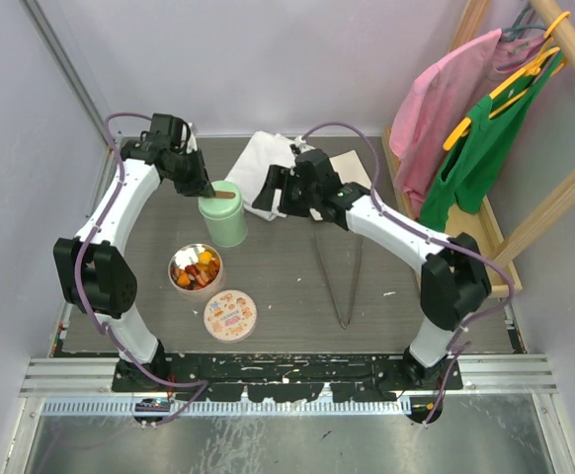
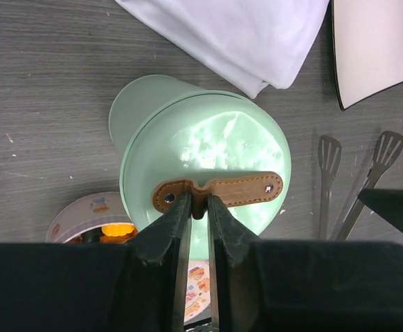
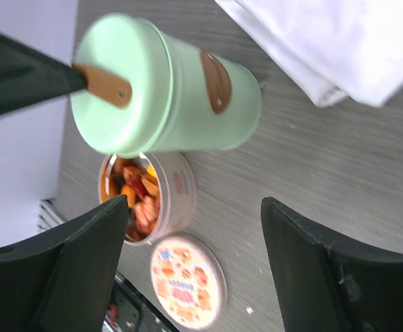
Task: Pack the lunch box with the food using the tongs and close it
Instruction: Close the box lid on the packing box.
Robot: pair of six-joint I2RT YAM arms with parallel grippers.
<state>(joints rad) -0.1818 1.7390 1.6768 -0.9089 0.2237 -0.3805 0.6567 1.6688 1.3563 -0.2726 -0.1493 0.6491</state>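
The mint-green lunch box [image 1: 224, 219] stands upright at the back of the table with its lid [image 2: 208, 145] on. My left gripper [image 2: 199, 207] reaches in from the left and is shut on the lid's brown leather strap [image 2: 243, 190], which is pinched into a fold between the tips. My right gripper [image 3: 194, 204] hovers open just right of the box [image 3: 181, 97], with nothing between its fingers. The food [image 1: 196, 267] is heaped in a round tin in front of the box. The tongs [image 1: 343, 276] lie flat on the table to the right.
The tin's printed round lid [image 1: 230, 315] lies near the front edge. A white cloth [image 1: 268, 163] is bunched behind the lunch box. A wooden rack with pink and green garments [image 1: 465, 138] stands on the table's right side.
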